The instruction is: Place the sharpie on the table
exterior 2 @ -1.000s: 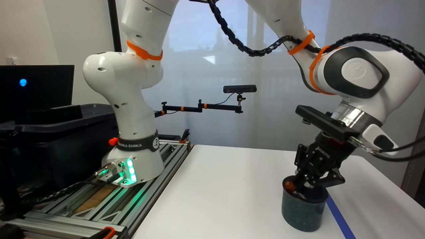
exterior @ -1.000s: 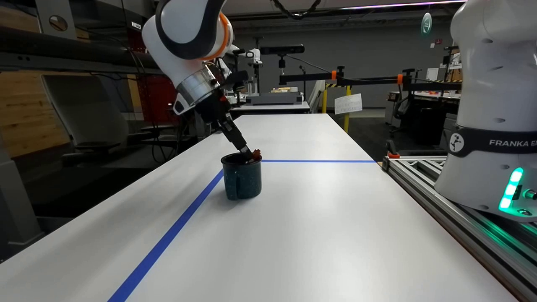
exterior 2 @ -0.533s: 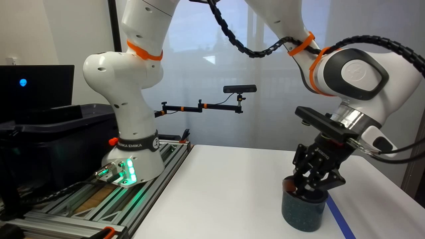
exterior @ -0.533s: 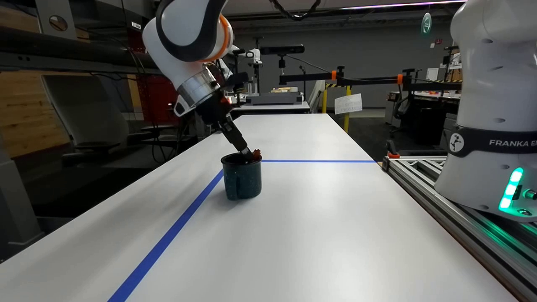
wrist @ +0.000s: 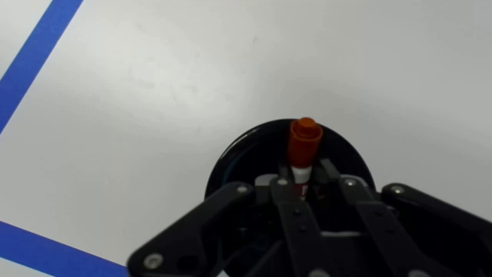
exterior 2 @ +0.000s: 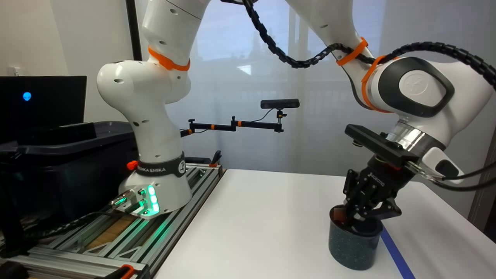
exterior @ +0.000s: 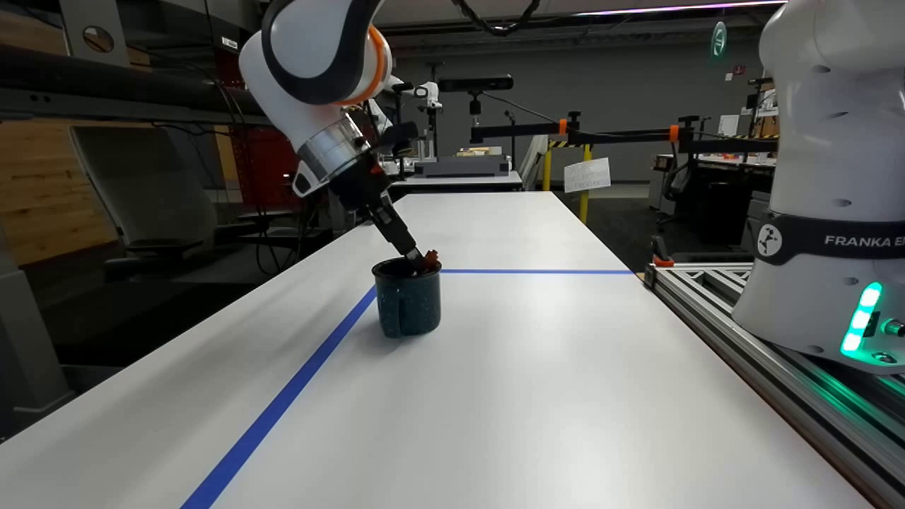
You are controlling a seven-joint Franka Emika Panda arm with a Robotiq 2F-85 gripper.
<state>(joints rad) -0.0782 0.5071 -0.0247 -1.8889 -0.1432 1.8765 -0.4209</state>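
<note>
The marker (wrist: pixel 305 148) has an orange end with a small knob, then a white band and a dark red stretch. It is inside the cup (exterior: pixel 418 304), its orange end near the rim just past twelve o'clock in the wrist view. The tool (wrist: pixel 306 172) reaches into the cup, a finger to each side of the marker; whether it is clamped there I cannot tell. One marker and one upright cup show on the table (exterior: pixel 565 389), with two blue strips (wrist: pixel 29 57) toward ten and past eight o'clock in the wrist view.
</note>
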